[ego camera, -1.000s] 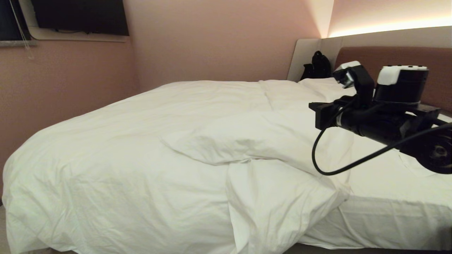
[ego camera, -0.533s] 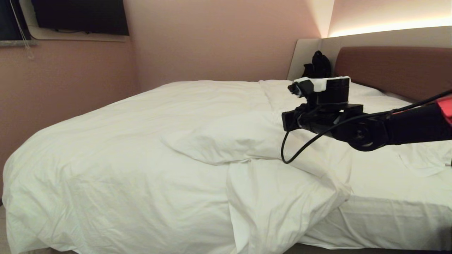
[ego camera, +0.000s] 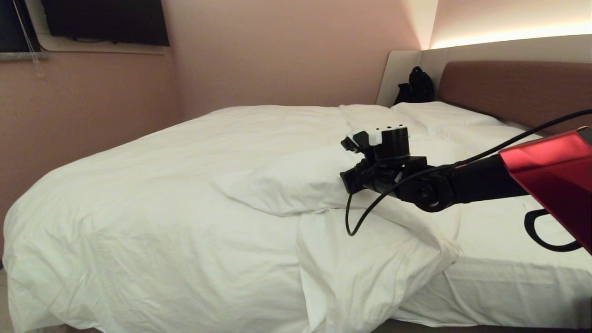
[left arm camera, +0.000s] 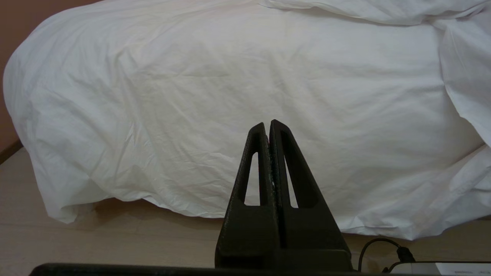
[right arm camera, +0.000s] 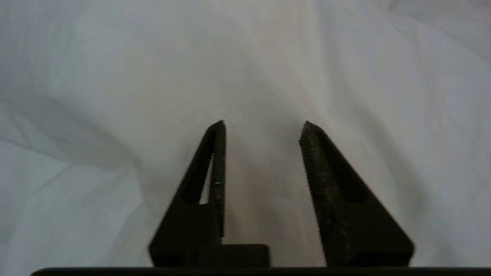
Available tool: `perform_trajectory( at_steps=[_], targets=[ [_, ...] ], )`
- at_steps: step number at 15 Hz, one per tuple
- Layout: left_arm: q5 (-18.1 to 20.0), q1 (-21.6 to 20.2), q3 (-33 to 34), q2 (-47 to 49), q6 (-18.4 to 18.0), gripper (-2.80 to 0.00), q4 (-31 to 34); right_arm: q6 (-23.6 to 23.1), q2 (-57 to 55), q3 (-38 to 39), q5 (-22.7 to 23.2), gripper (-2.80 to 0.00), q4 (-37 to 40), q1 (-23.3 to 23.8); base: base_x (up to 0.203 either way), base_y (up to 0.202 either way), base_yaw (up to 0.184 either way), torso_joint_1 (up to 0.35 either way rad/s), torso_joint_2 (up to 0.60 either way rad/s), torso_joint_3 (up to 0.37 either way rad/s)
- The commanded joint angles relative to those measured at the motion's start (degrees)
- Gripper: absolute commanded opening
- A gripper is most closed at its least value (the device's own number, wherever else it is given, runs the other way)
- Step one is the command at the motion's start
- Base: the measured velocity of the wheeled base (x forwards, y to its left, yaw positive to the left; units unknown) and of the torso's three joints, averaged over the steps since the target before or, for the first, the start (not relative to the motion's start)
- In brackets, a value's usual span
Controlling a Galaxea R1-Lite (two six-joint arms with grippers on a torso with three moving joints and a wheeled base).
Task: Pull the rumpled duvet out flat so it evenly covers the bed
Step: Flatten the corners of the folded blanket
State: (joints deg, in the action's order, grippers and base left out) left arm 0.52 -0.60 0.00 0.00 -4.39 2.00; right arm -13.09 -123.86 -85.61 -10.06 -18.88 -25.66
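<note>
The white duvet (ego camera: 185, 185) lies rumpled on the bed (ego camera: 508, 88), with its near right corner folded back into a thick flap (ego camera: 286, 185). That leaves the mattress sheet (ego camera: 499, 231) bare on the right. My right gripper (ego camera: 348, 181) reaches in from the right and hovers just over the flap's middle. In the right wrist view the right gripper (right arm camera: 262, 124) stands open, with only white duvet cloth (right arm camera: 115, 76) beyond the fingers and nothing between them. My left gripper (left arm camera: 268, 123) is shut and empty, parked low and facing the duvet's hanging side (left arm camera: 191, 96).
Flat white pillows (ego camera: 439, 113) lie by the headboard, with a black bag (ego camera: 416, 85) in the corner behind them. A dark screen (ego camera: 106, 21) hangs on the pink wall at left. Beige floor (left arm camera: 115, 237) runs along the bedside, with a black cable (left arm camera: 379, 245) near my left arm.
My right arm has swung left and down from beside the headboard to just above the folded flap. The duvet has not moved.
</note>
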Motion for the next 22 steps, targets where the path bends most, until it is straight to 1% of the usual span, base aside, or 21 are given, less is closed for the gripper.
perform_trajectory(
  at_steps=[1,2,4,5,6,11,14,15,16,17,20,22],
  targets=[
    [0.0,-0.02,0.0,0.0,0.0,-2.8,-0.04,-3.73,-0.57,0.37,-1.93,0.0,-0.14,-0.71,0.0,0.0,0.0,0.0,0.0,0.0],
    [0.0,-0.02,0.0,0.0,0.0,-2.8,0.02,-6.59,-0.59,0.64,-2.64,0.0,-0.18,-0.78,0.0,0.0,0.0,0.0,0.0,0.0],
    [0.0,-0.02,0.0,0.0,0.0,-2.8,0.01,-9.44,-0.56,0.96,-2.77,0.0,-0.23,-0.8,0.0,0.0,0.0,0.0,0.0,0.0],
    [0.0,-0.02,0.0,0.0,0.0,-2.8,-0.07,-12.53,-0.57,1.12,-2.77,0.0,-0.27,-0.8,0.0,0.0,0.0,0.0,0.0,0.0],
    [0.0,-0.02,0.0,0.0,0.0,-2.8,0.02,-13.64,-0.76,0.83,-2.77,0.0,-0.28,-0.86,0.0,0.0,0.0,0.0,0.0,0.0],
    [0.0,-0.02,0.0,0.0,0.0,-2.8,-0.07,-14.66,-2.67,-0.32,-2.76,0.0,-0.43,-1.4,0.0,0.0,0.0,0.0,0.0,0.0],
    [0.0,-0.02,0.0,0.0,0.0,-2.8,-0.07,-14.9,0.3,4.01,-2.71,0.0,-3.64,-4.01,0.0,0.0,0.0,0.0,0.0,0.0],
    [0.0,-0.02,0.0,0.0,0.0,-2.8,0.02,-15.04,2.03,6.78,-2.74,0.0,-4.91,-5.64,0.0,0.0,0.0,0.0,0.0,0.0],
    [0.0,-0.02,0.0,0.0,0.0,-2.8,-0.07,-15.1,2.82,8.14,-2.76,0.0,-5.65,-7.12,0.0,0.0,0.0,0.0,0.0,0.0],
    [0.0,-0.02,0.0,0.0,0.0,-2.8,-0.07,-15.21,2.92,8.45,-2.77,0.0,-5.81,-7.57,0.0,0.0,0.0,0.0,0.0,0.0],
    [0.0,-0.02,0.0,0.0,0.0,-2.8,-0.07,-15.39,2.48,8.0,-2.77,0.0,-5.72,-7.65,0.0,0.0,0.0,0.0,0.0,0.0],
    [0.0,-0.02,0.0,0.0,0.0,-2.8,-0.07,-15.66,-1.3,5.12,-2.79,0.0,-5.6,-6.78,0.0,0.0,0.0,0.0,0.0,0.0]
  ],
)
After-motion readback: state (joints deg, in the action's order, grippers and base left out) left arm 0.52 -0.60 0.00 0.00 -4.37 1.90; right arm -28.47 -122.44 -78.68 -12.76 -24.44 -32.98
